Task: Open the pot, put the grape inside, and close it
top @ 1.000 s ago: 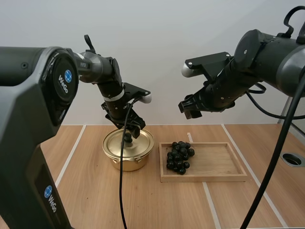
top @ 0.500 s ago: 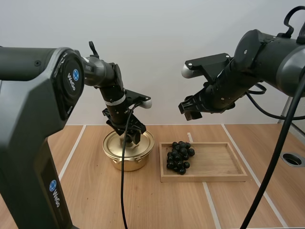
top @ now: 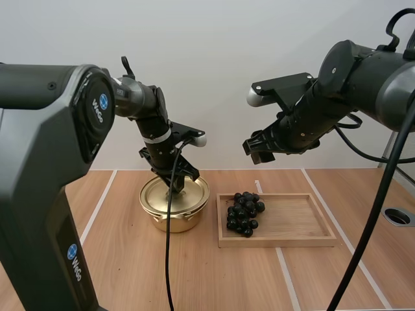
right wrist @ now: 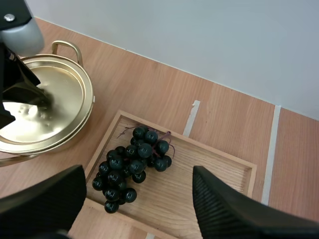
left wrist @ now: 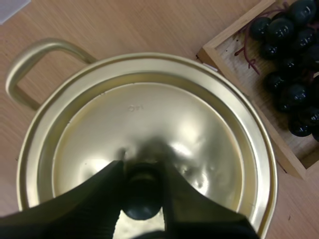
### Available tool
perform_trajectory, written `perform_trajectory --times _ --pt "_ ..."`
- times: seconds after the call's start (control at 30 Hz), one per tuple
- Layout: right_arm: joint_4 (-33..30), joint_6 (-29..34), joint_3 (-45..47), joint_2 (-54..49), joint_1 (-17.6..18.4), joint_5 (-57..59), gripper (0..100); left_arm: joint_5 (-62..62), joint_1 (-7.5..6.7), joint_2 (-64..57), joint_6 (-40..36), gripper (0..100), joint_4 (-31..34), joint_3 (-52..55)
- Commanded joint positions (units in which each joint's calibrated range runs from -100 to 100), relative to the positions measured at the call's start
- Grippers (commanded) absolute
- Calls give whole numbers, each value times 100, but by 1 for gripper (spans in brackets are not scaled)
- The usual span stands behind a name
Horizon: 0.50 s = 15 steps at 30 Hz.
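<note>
A gold pot (top: 174,208) stands on the table with its lid (left wrist: 149,119) on. My left gripper (top: 176,184) is down on the lid, its two fingers pressed against either side of the black knob (left wrist: 142,206). A bunch of dark grapes (top: 243,212) lies in the left end of a wooden tray (top: 298,223) just right of the pot. My right gripper (top: 259,148) hangs high above the tray, open and holding nothing; from it I look down on the grapes (right wrist: 132,167), with the pot (right wrist: 60,94) off to the side.
White tape lines (top: 285,278) run across the wooden table. A round hole (top: 397,216) sits at the table's far right edge. The right half of the tray is bare wood.
My left gripper has come down onto the lid and its fingers have closed in around the knob. The right arm has stayed still.
</note>
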Motion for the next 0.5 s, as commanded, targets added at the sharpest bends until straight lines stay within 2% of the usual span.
perform_trajectory --times 0.0,0.23,0.47 --pt "44 -21 -32 -30 -16 27 100 -42 -16 2 -81 0 -64 -29" --pt "195 117 29 -30 -16 251 100 83 -16 -270 -81 0 -53 -29" --pt "325 117 351 -30 -16 438 100 181 -16 -1175 -81 0 -4 -163"
